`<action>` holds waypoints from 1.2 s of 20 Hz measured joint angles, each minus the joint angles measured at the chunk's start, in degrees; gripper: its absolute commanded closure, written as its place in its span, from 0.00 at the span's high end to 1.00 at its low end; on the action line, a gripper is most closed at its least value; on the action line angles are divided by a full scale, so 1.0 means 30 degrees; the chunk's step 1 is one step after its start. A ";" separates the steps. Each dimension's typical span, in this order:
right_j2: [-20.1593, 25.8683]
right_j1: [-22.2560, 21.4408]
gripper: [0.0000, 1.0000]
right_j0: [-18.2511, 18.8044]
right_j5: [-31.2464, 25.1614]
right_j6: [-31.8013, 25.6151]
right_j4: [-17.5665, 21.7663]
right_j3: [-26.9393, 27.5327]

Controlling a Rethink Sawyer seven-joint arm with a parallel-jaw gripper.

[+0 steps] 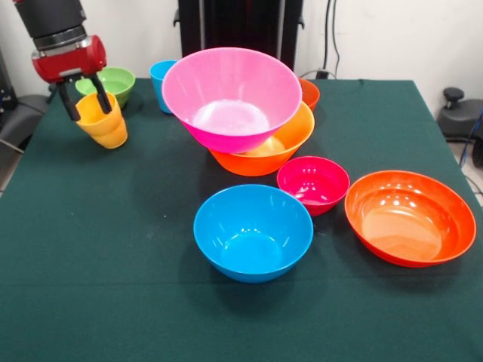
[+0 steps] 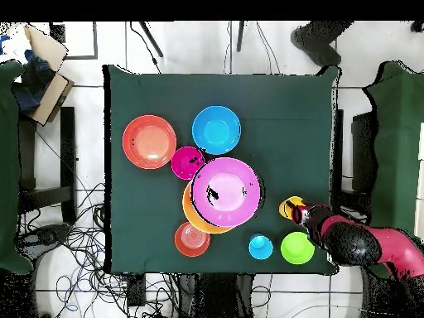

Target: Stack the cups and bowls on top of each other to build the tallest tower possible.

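The gripper (image 1: 85, 96) held the tilted yellow-orange cup (image 1: 103, 122) by its rim, jaws closed on it, far left. The big pink bowl (image 1: 232, 98) sat tilted in the big orange bowl (image 1: 285, 148).

Dark green tablecloth (image 1: 113, 249), tangled cables (image 2: 83, 248) on the tiled floor, a cardboard box (image 2: 41, 50) alongside.

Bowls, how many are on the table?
7: pink tilted in orange, small orange-red behind, magenta, blue, red-orange, green beside the pincer.
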State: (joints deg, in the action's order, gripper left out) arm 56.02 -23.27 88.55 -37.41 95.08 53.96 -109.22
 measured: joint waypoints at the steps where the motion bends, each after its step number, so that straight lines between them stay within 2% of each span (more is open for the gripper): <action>1: -0.0003 -0.0173 1.00 0.0002 0.0008 0.0000 0.0012 -0.0135; 15: -0.0028 -0.3843 1.00 -0.0026 0.0782 0.0000 -0.0123 -0.3042; 18: -0.0036 -0.3961 1.00 -0.0051 0.0794 0.0000 -0.0123 -0.3081; 24: -0.0036 -0.3231 1.00 -0.0055 0.0794 0.0000 -0.0123 -0.2706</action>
State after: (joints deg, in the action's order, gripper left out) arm 55.91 -32.97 88.38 -35.03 95.08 53.59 -117.33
